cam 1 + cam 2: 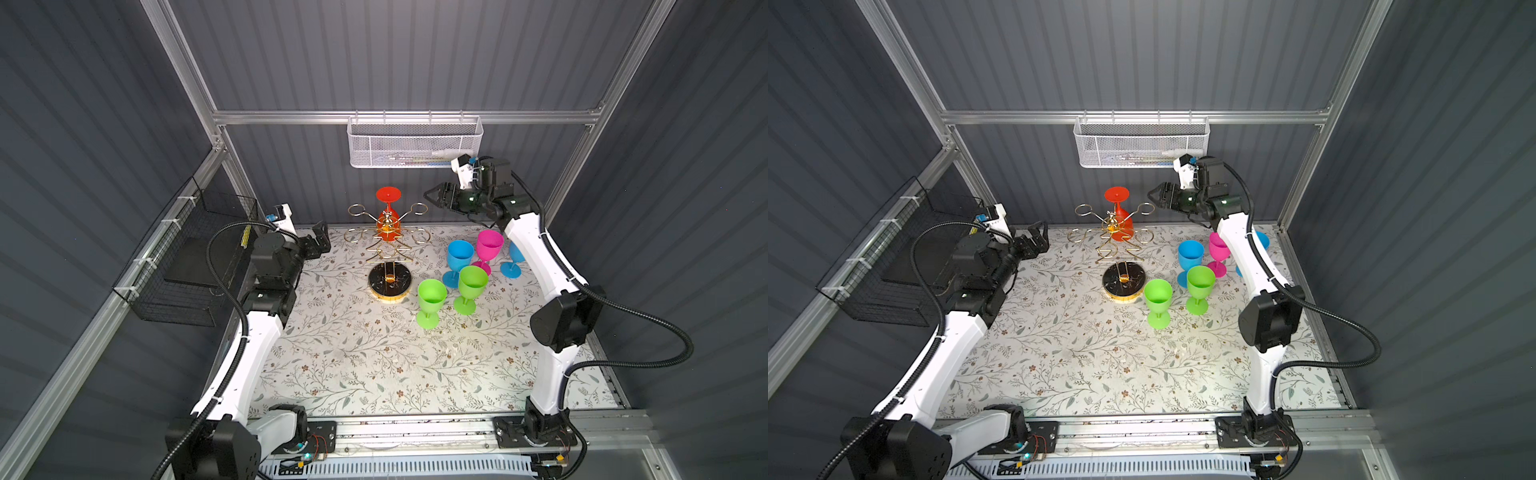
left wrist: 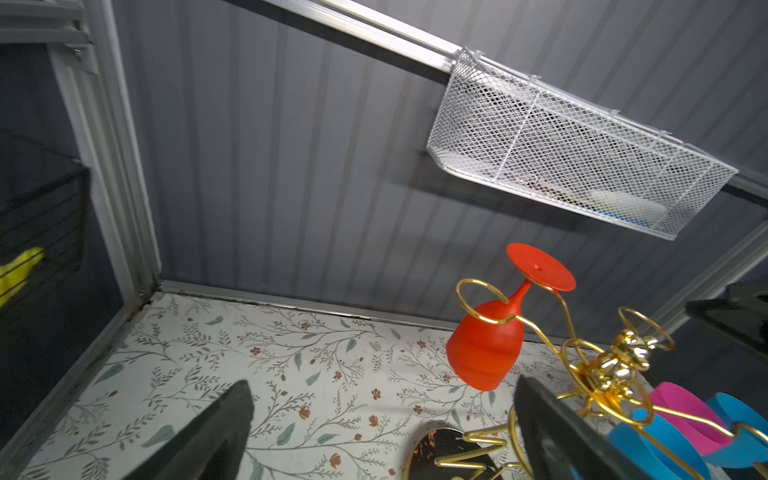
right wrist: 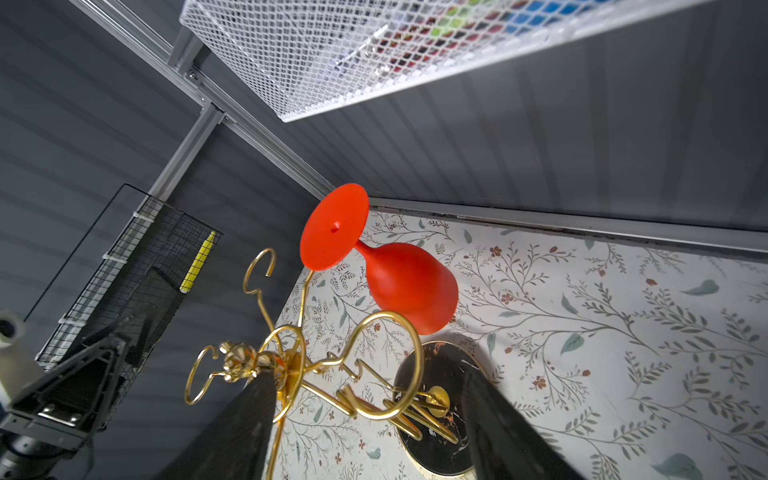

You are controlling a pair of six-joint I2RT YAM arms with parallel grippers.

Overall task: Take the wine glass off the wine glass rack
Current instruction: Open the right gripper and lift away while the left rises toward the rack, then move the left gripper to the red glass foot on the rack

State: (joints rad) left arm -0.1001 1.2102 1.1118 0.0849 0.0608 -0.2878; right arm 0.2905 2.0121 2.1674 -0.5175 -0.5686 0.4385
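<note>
The red wine glass [image 1: 393, 215] hangs upside down on the wine glass rack [image 1: 399, 279]. The right gripper [image 1: 430, 196], released and empty, hovers at the glass's 3 o'clock. The left gripper [image 1: 322, 237], spread wide, sits at the rack's 9 o'clock.

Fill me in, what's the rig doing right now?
It's taking glasses off a gold rack. One red glass hangs upside down on it. The right gripper is raised beside the rack's top arms, open and empty, apart from the glass. The left gripper sits open and empty on the other side. Five colored glasses stand upright on the table.
</note>
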